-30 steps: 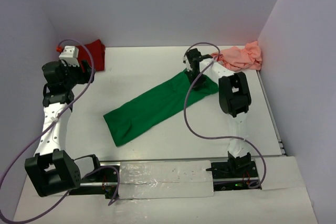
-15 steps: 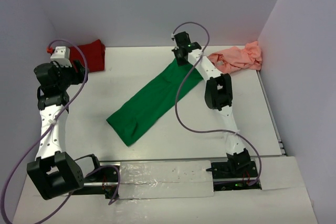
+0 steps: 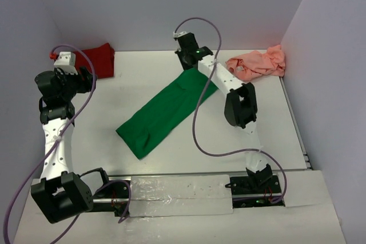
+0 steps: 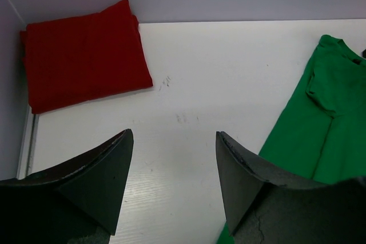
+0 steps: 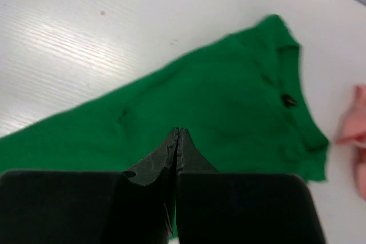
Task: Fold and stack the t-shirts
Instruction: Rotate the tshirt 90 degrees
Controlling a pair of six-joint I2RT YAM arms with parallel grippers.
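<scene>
- Lying diagonally mid-table, the green t-shirt (image 3: 163, 112) is forming a long strip; the next fold is needing squared edges.
- Left gripper (image 4: 173, 132) is hovering empty, jaws apart; right gripper (image 5: 177, 131) is hanging over the collar end, jaws together.
- Red t-shirt (image 4: 83, 52) and pink t-shirt (image 3: 257, 64) are occupying the far corners, leaving room between.

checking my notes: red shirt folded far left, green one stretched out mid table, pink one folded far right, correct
Not quite: the pink shirt is crumpled, not folded; the top external view shows it. The red shirt and green shirt are as you say.
</scene>
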